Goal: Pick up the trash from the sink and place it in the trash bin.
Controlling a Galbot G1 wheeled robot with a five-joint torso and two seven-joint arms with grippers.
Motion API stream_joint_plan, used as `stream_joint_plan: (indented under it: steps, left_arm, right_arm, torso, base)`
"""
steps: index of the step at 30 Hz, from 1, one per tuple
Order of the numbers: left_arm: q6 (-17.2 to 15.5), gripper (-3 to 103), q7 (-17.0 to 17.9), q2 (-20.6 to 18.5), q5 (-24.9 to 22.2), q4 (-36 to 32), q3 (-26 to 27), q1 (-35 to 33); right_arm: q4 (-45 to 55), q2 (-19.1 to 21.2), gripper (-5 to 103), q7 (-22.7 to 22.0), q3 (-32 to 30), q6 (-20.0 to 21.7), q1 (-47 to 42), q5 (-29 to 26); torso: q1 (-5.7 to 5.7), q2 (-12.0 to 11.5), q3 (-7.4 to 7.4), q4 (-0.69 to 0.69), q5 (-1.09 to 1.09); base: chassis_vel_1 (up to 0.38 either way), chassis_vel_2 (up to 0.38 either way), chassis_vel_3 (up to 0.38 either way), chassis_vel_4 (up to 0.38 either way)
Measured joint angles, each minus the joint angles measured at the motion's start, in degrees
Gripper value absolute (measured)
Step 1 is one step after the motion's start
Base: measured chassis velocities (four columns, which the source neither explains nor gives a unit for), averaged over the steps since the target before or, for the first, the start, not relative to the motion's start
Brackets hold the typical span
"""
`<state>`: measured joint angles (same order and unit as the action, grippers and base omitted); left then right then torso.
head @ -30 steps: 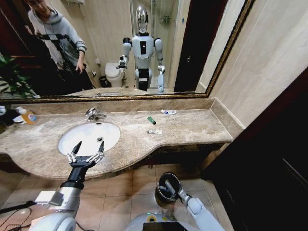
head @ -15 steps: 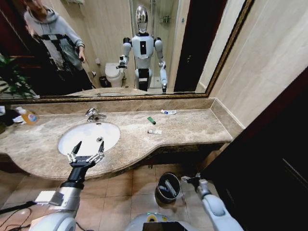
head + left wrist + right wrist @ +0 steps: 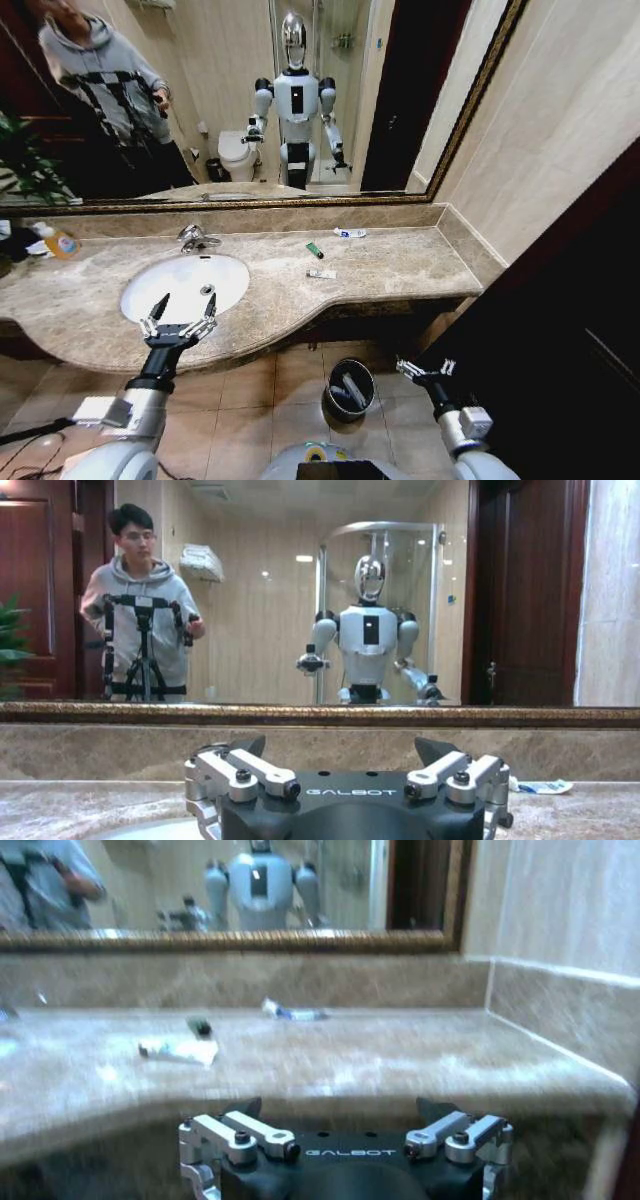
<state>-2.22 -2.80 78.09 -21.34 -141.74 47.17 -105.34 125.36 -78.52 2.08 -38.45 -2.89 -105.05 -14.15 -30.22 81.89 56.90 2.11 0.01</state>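
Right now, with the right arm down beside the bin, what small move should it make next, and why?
Probably raise the right tool toward the counter. It is open, empty and low beside the trash bin, while a white tube, a green stick and a white-and-blue tube lie on the marble right of the sink. The left tool hovers open at the basin's front rim.

Three bits of trash on the bench: one green stick [image 3: 315, 250], one white sachet [image 3: 321, 273], one white-and-blue tube [image 3: 350, 233]. One sink [image 3: 160, 290], one faucet [image 3: 193, 238]. One trash bin [image 3: 333, 400] on the floor. One orange-labelled bottle [image 3: 60, 243].
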Motion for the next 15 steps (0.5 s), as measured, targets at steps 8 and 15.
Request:
stream_joint_plan:
  steps: [8, 15]
  left_arm:
    - [0.00, 100, 0.00, 0.00, 0.00, 0.00, 0.00, 0.00]
    - [0.00, 100, 0.00, 0.00, 0.00, 0.00, 0.00, 0.00]
  right_arm:
    - [0.25, 5.34, 100, -1.98, -0.08, 1.05, 5.41, -6.59]
    - [0.76, 3.99, 100, -0.33, 3.98, 2.29, 9.99, -3.07]
  torso:
    - [-0.01, -0.01, 0.00, 0.01, 0.00]
    - [0.00, -0.01, 0.00, -0.01, -0.01]
  base:
    - [0.000, 0.000, 0.000, 0.000]
    - [0.000, 0.000, 0.000, 0.000]
